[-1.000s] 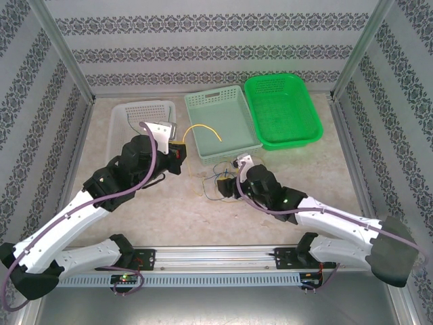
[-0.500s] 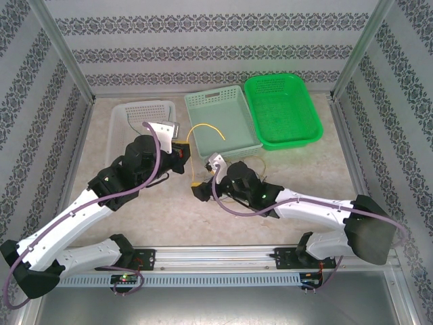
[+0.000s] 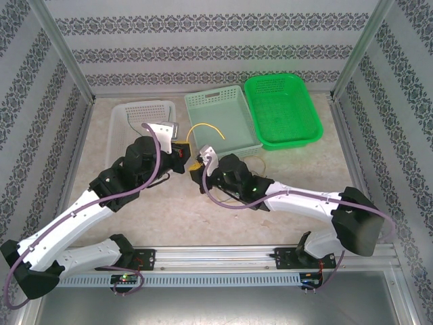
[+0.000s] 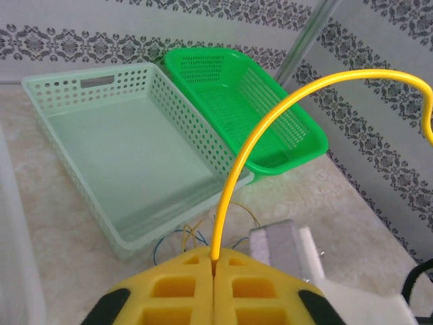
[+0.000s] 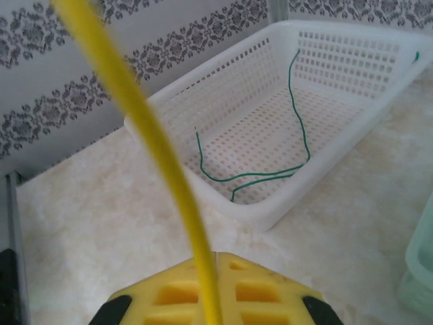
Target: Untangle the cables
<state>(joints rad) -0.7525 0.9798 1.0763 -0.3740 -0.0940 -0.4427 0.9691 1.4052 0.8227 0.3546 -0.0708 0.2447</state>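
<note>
A yellow cable (image 4: 270, 115) rises from my left gripper (image 4: 214, 256), whose jaws are shut partway along it, and arcs high over the pale green basket (image 4: 101, 135). From above, that arc (image 3: 205, 126) curves over the basket's near left corner. My right gripper (image 5: 216, 261) is shut too, and a yellow cable (image 5: 149, 128) runs up out of its jaws. The two grippers (image 3: 181, 154) (image 3: 197, 169) sit close together in front of the baskets. A tangle of thin blue and yellow cables (image 4: 183, 237) lies on the table under the right arm. One dark green cable (image 5: 298, 115) lies in the white basket (image 5: 352, 40).
Three baskets line the back of the table: white (image 3: 128, 115) on the left, pale green (image 3: 233, 139) in the middle, bright green (image 3: 281, 108) on the right. The right arm (image 3: 298, 200) stretches across the table's centre. Metal frame posts stand at the back corners.
My right gripper swung left from the tangle to just beside the left gripper, and its jaws went from open to shut on the yellow cable. The left arm barely moved.
</note>
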